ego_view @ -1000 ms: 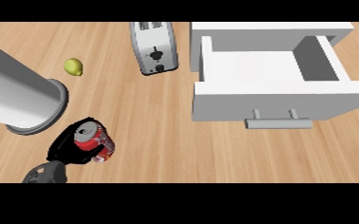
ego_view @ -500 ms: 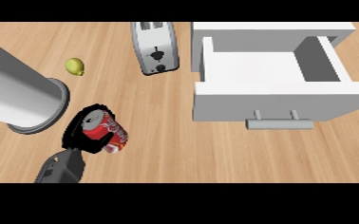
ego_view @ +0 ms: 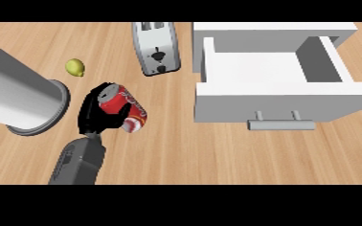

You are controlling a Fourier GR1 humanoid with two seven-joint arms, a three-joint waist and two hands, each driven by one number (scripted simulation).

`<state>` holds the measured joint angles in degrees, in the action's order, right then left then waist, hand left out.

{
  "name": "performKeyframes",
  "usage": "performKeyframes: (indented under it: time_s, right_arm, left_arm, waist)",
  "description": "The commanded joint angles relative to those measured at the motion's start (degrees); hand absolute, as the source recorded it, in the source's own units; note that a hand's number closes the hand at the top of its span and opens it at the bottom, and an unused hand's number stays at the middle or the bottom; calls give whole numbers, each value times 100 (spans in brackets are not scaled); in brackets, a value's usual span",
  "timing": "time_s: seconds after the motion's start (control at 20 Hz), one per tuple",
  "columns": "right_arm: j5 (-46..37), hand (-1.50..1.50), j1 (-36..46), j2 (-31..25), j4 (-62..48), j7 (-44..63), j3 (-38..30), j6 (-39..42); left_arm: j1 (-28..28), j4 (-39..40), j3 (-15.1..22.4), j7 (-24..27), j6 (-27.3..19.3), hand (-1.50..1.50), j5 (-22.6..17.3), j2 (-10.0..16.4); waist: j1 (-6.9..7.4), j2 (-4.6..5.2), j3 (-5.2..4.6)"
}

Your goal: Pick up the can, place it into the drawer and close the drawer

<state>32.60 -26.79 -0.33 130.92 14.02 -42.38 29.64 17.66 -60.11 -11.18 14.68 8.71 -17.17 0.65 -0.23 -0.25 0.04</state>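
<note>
- Nearest the lower edge, a grey forearm (ego_view: 78,162) comes in at the left and leads up to the left hand (ego_view: 90,115). No right hand shows anywhere.
- The left hand's fingers are curled round the can (ego_view: 130,109), wrapping it from its left side. The red body and silver lid stick out to the hand's right.
- The can lies tilted in that grasp. Its long axis runs from the lid at the upper left down to the base at the lower right. Whether it is clear of the counter (ego_view: 184,153) I cannot tell.
- Just left of the hand stands a tall grey cylinder (ego_view: 25,98), close enough to count as the nearest obstacle.
- The drawer (ego_view: 233,106) is well to the right of the can and a little farther off, pulled open, with its handle (ego_view: 281,124) facing the robot. Its white front wall lies between the can and the cavity.
- Judgement: the carry should run rightward and slightly away, high enough to clear that front wall.
- Farther back sit a lemon (ego_view: 75,67) on the left and a toaster (ego_view: 157,48), both off the likely path.
</note>
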Motion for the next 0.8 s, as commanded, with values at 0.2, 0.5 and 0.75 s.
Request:
performKeyframes:
  time_s: [0.2,0.5,0.75]
  right_arm:
    - [-21,-150,197,-80,-179,31,-48,32]
    - [19,-150,-130,31,310,100,172,-270]
    - [183,-150,113,-20,71,268,-13,-158]
  left_arm:
    - [357,-1512,770,-1117,-1367,150,63,-61]
    - [875,-1908,1205,-1770,-2117,150,160,-63]
    - [1367,-2522,1271,-2600,-2482,150,426,-5]
  waist:
    - [4,11,-1]
    - [-44,15,-3]
    - [-11,11,-2]
